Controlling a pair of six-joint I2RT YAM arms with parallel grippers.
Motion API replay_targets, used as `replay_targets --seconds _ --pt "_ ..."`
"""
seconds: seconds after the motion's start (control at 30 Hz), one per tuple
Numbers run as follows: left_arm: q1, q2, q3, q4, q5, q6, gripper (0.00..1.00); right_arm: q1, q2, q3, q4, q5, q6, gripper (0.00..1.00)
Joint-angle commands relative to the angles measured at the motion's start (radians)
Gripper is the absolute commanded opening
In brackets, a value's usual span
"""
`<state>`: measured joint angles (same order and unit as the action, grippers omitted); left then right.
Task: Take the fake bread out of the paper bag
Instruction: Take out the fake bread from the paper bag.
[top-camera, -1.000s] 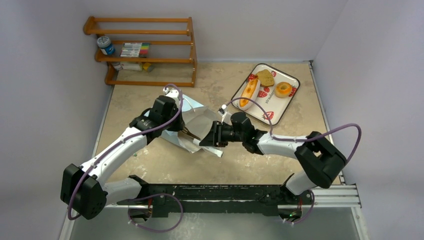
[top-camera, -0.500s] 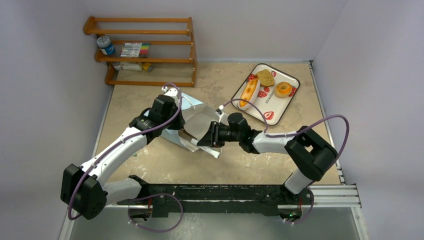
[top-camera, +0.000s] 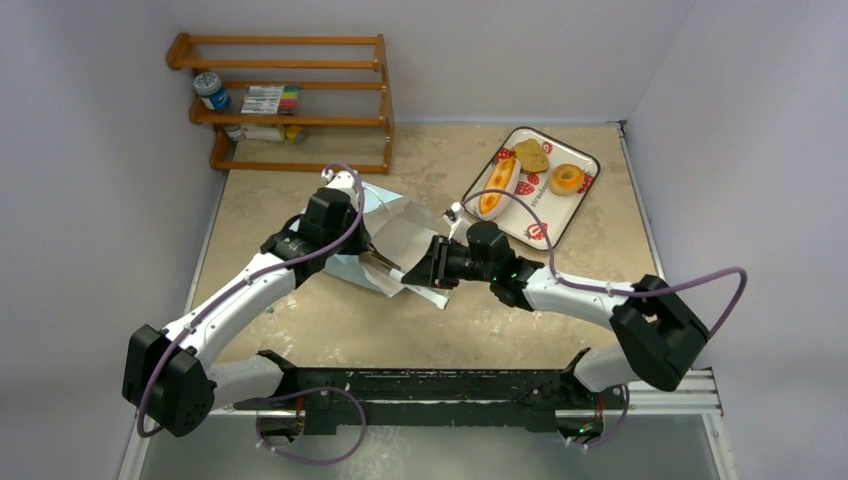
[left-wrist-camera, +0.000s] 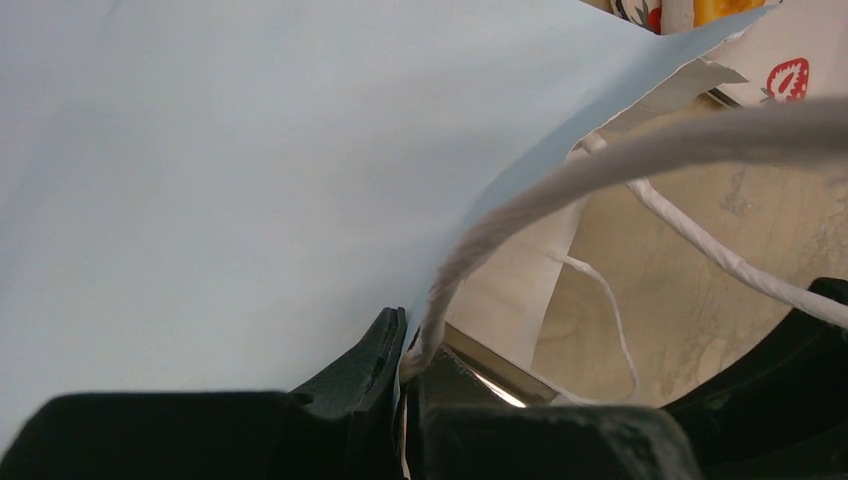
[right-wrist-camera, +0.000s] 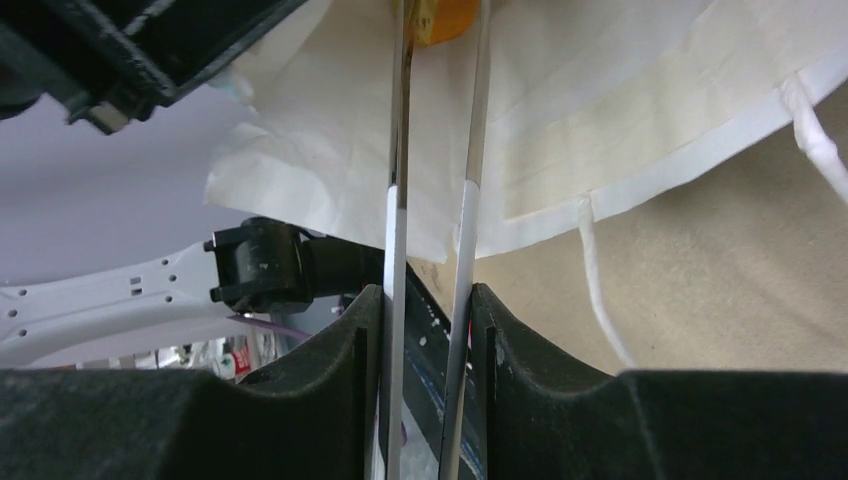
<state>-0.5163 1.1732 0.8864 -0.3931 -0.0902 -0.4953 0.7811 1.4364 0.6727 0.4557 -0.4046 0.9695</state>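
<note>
The light blue paper bag (top-camera: 392, 232) lies on its side mid-table, mouth toward the right arm. My left gripper (top-camera: 352, 246) (left-wrist-camera: 408, 345) is shut on the bag's upper rim by a white cord handle (left-wrist-camera: 620, 160). My right gripper (top-camera: 424, 272) (right-wrist-camera: 428, 300) is shut on metal tongs (right-wrist-camera: 398, 150), whose blades reach into the bag's white inside (right-wrist-camera: 620, 100). An orange-yellow bread piece (right-wrist-camera: 442, 18) sits between the tong tips; most of it is cut off by the frame edge. A long roll (top-camera: 497, 186), a toast slice (top-camera: 531, 155) and a ring doughnut (top-camera: 566, 179) lie on the tray.
The white strawberry-print tray (top-camera: 541, 232) stands at the back right, just beyond my right forearm. A wooden rack (top-camera: 290, 102) with a jar and markers stands at the back left. Walls close in on both sides of the table.
My right gripper pushed the tongs deeper into the bag, then drew back a little as its jaws narrowed on them. Its elbow swung out to the right. The left gripper kept its hold.
</note>
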Motion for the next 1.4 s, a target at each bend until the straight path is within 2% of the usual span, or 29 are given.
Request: replay_targets --seconds 0.0,0.37,0.63,0.7,0.8,0.9,1.17,1.37 --pt "0.004 0.027 0.01 0.077 -0.036 -0.02 0.0 0.004 -0.084 -0.002 -0.044 0.069 -0.03 0.0" --pt "0.004 0.039 -0.014 0.135 -0.034 -0.016 0.0 -0.018 -0.191 -0.047 -0.158 0.125 -0.037 0.0" --pt "0.005 0.02 -0.035 0.122 -0.04 -0.003 0.0 -0.023 -0.178 -0.033 -0.169 0.108 -0.055 0.0" --pt "0.006 0.018 -0.039 0.117 -0.037 0.001 0.0 -0.022 -0.133 0.005 -0.194 0.084 -0.096 0.08" --pt "0.005 0.012 -0.049 0.115 -0.024 0.004 0.0 -0.021 -0.061 0.035 -0.171 0.052 -0.107 0.27" --pt "0.005 0.002 -0.058 0.108 -0.025 0.004 0.0 -0.022 -0.007 0.054 -0.125 0.024 -0.098 0.37" --pt "0.006 0.006 -0.039 0.08 -0.019 0.004 0.0 -0.023 0.093 0.059 0.026 -0.081 -0.024 0.44" --pt "0.005 0.004 -0.035 0.067 -0.029 0.006 0.0 -0.036 0.057 0.024 0.022 -0.093 -0.012 0.44"
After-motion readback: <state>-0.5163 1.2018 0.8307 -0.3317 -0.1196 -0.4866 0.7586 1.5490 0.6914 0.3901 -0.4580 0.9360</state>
